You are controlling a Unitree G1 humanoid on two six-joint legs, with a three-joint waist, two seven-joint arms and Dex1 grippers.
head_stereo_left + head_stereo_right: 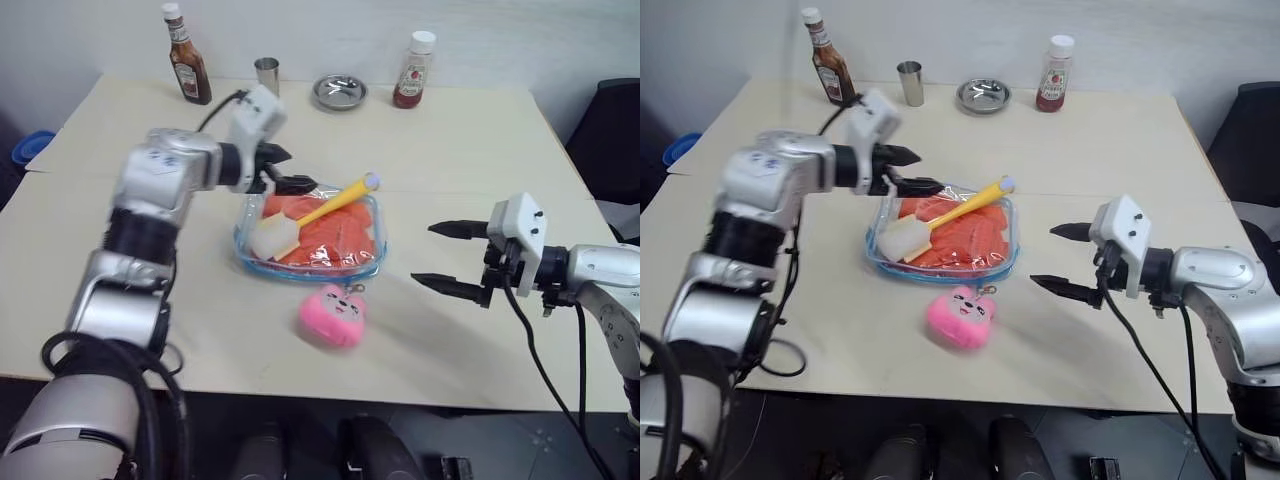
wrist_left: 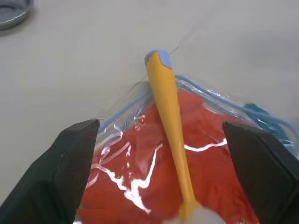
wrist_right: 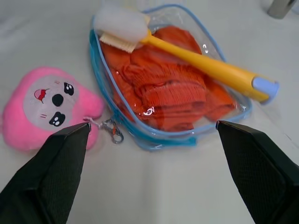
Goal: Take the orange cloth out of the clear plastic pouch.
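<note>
The pouch [image 1: 310,240] lies flat near the middle of the pale worktop [image 1: 470,150], with the orange cloth [image 1: 335,235] inside it, bunched in gathered folds and filling most of the bag. A yellow brush [image 1: 318,214] rests across the top of the pouch, its white bristled head toward 8 o'clock and its blue-tipped handle pointing out toward 2 o'clock. Just off the pouch at 6 o'clock sits a pink plush toy [image 1: 332,315], its small metal clip lying close to the blue trim. The left claw [image 1: 283,170] hangs over the pouch's 10 o'clock corner with its two black fingers spread wide and nothing between them; from the left wrist view the brush handle runs up the gap between the fingers, with the cloth beneath it under the plastic. The fingertips do not touch the pouch. The right claw [image 1: 450,257] is out at 3 o'clock of the pouch, well apart from it, above bare worktop, pointing toward the pouch, its fingers also wide apart and empty. Along the far edge of the worktop, at about 12 o'clock, stand a brown sauce bottle [image 1: 187,58], a metal cup [image 1: 267,76], a shallow metal dish [image 1: 340,91] and a red sauce bottle [image 1: 414,72].
</note>
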